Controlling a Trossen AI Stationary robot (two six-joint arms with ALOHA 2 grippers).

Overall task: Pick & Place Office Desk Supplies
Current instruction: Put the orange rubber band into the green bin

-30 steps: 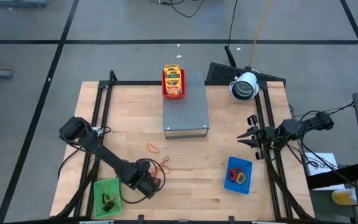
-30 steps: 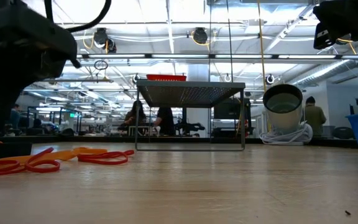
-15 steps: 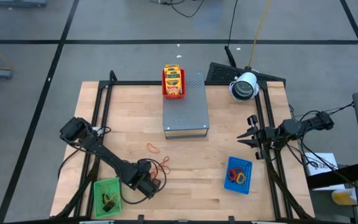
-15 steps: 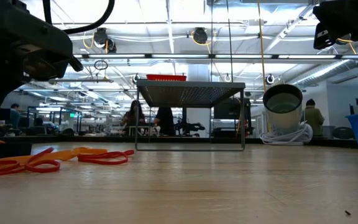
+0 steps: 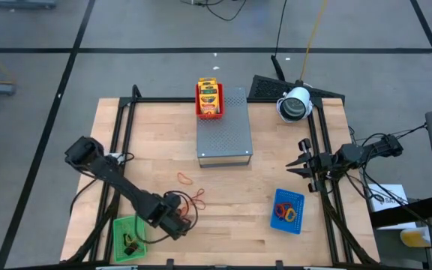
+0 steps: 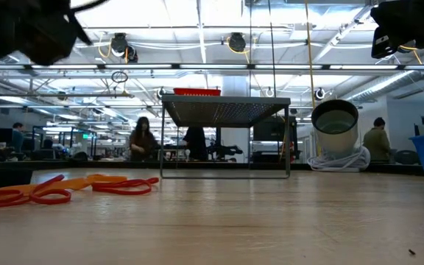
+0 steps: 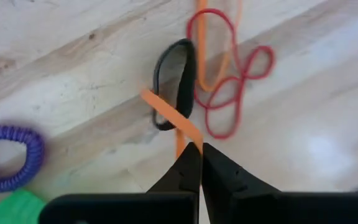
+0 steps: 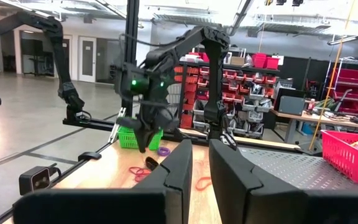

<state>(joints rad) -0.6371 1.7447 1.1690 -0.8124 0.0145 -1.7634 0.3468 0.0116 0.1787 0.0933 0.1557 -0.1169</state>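
No writing is legible. The left claw, near-left on the pale wooden worktop, is pinched closed on a flat orange rubber-band strip beside thin red loops. The right claw waits at the right edge, slightly parted, holding nothing.

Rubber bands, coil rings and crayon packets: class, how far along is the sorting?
Done: crayon packets sit in the red tray, coil rings in the blue tray, dark and yellow bands in the green tray. In hand: the left pincer is shut on an orange band. Left: red bands, a black loop, a purple coil. The right pincer waits at the table's right edge.
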